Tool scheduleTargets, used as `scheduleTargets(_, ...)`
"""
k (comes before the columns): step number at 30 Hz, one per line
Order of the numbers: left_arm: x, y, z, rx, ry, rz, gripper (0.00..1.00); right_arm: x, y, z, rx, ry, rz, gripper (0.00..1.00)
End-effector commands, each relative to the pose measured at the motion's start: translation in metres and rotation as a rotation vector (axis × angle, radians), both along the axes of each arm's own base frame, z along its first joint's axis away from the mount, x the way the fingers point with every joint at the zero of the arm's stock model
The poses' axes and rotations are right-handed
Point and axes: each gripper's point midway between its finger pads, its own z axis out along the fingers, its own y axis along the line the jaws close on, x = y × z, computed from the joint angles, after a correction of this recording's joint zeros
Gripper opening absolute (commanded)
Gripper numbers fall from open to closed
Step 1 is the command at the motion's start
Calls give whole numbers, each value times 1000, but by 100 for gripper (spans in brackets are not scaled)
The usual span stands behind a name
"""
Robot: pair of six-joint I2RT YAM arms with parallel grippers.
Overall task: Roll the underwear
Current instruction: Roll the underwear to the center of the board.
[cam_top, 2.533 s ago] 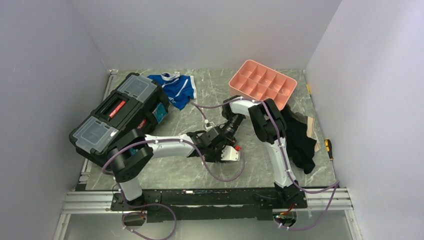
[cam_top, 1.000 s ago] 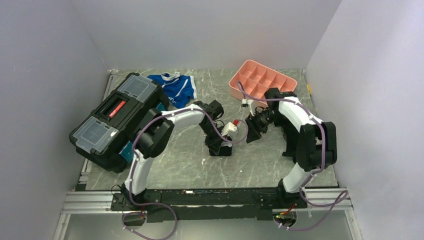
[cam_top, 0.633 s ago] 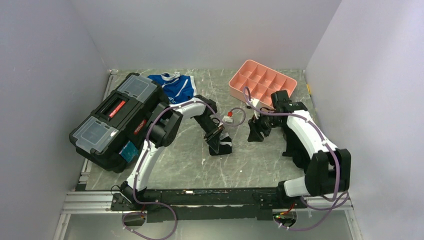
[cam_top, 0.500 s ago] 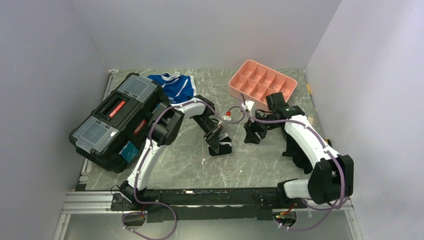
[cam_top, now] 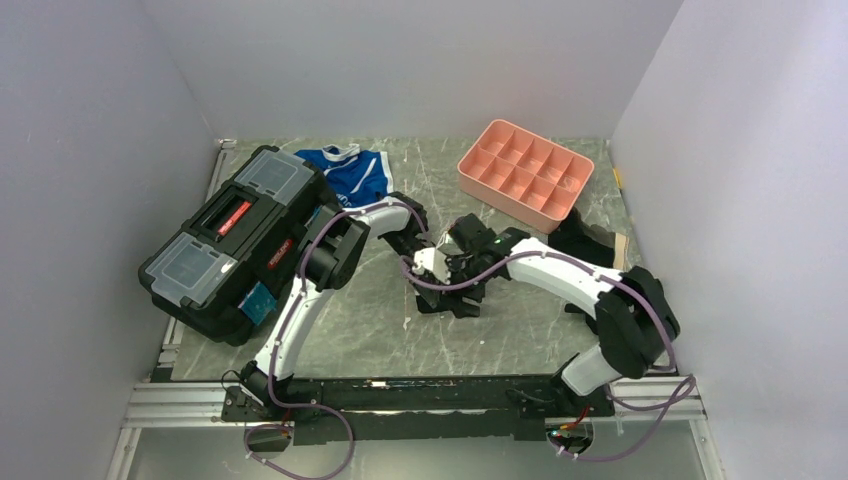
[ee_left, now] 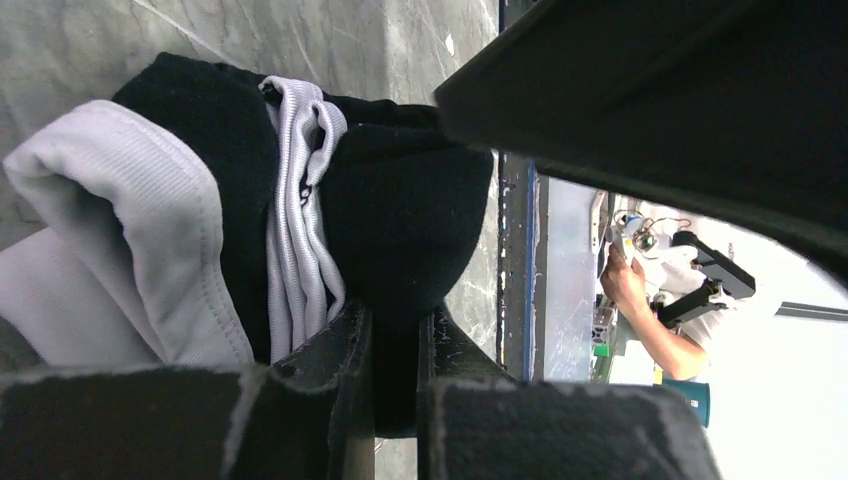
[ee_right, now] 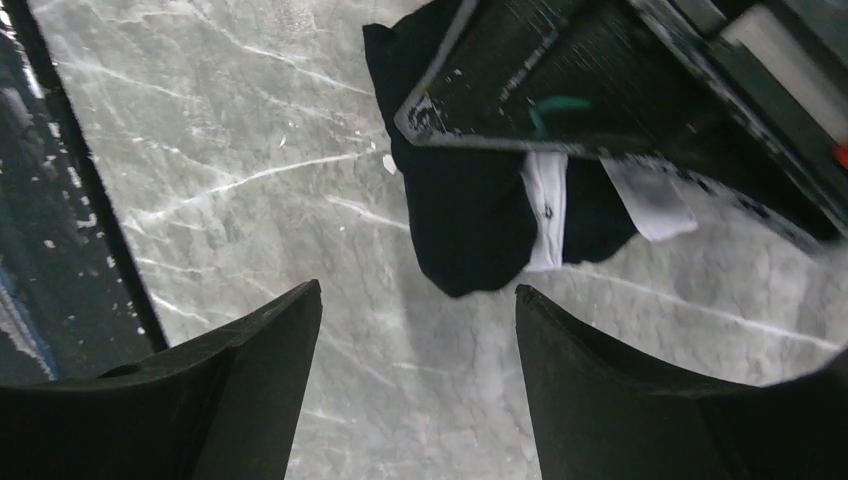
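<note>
**Left end effector (ee_left: 395, 345) clamped on the underwear (ee_left: 400, 200)**

Pale walls (cam_top: 400, 70) box in a grey marbled counter (cam_top: 520, 330). The black underwear with white bands lies bunched at the counter's middle, pinched between the left fingers. The right end effector (ee_right: 415, 295) hangs just above it, fingers spread wide. A pink compartment tray (cam_top: 525, 170) sits far right. A black toolbox (cam_top: 235, 235), lid closed, is at left, with a blue-and-white shirt (cam_top: 352, 178) beside it.

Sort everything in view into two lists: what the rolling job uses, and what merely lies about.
In use: underwear; left gripper, shut on it; right gripper, open near it.
Lying about: toolbox; blue-and-white shirt; pink tray; dark garment.
</note>
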Motion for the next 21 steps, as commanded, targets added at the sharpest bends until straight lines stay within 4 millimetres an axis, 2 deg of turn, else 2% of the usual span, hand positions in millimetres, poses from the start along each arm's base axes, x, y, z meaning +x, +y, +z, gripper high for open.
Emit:
scheduleTargets(1,-5,10,-31,63,-51,-69,0,29,21,1,-22,-141,38,73)
scheduleTargets(7,-6,11,-31,65,-50,-72,0,34,29,-10,-66,-172,70,74)
scheduleTargets(14,-8,11,-29,56,-41,-78,0,26,34,-30,-112,-160,110,73)
scheduleTargets(17,-8,11,-29,58,-38,-77,0,17,36,-40,-120,-131,126,70)
scheduleTargets(21,-7,11,-28,57,-38,-77,0,8,33,-53,-145,-90,137,56)
